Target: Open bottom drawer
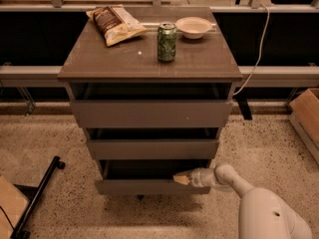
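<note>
The bottom drawer [149, 186] is the lowest of three grey-brown drawers in the cabinet. Its flat, handleless front stands slightly forward of the cabinet, with a dark gap above it. My gripper [180, 178] reaches in from the lower right on a white arm. Its tan fingertips rest at the top edge of the bottom drawer's front, near its right end. The mid-sized drawer [152, 148] and the widest top drawer [149, 113] sit above it.
On the cabinet top [99, 59] lie a chip bag [113, 23], a green can [167, 42] and a white bowl [193, 26]. A cardboard box [308, 116] stands at the right. A black stand leg [37, 195] lies on the speckled floor at the lower left.
</note>
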`<action>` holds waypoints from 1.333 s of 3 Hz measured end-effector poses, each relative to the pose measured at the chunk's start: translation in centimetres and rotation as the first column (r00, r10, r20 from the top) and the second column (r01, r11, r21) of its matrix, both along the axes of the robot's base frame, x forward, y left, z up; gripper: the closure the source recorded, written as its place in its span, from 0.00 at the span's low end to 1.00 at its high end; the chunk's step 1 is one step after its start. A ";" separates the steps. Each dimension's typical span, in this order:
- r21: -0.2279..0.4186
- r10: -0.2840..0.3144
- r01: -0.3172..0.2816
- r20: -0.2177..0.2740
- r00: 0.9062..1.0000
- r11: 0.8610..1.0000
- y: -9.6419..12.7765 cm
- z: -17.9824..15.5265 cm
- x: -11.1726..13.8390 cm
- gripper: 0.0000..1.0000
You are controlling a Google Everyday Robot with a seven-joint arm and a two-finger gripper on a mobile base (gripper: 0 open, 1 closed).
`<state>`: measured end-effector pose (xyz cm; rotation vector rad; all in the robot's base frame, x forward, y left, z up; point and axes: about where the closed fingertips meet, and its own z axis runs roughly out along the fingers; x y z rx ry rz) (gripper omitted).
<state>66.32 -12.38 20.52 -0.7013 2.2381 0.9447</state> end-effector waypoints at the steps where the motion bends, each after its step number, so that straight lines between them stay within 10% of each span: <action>1: -0.002 -0.001 0.001 -0.001 1.000 1.000 0.0 0.0 -0.1 0.05; 4: -0.072 -0.078 0.069 -0.120 0.990 0.995 -1.7 0.3 -4.9 0.00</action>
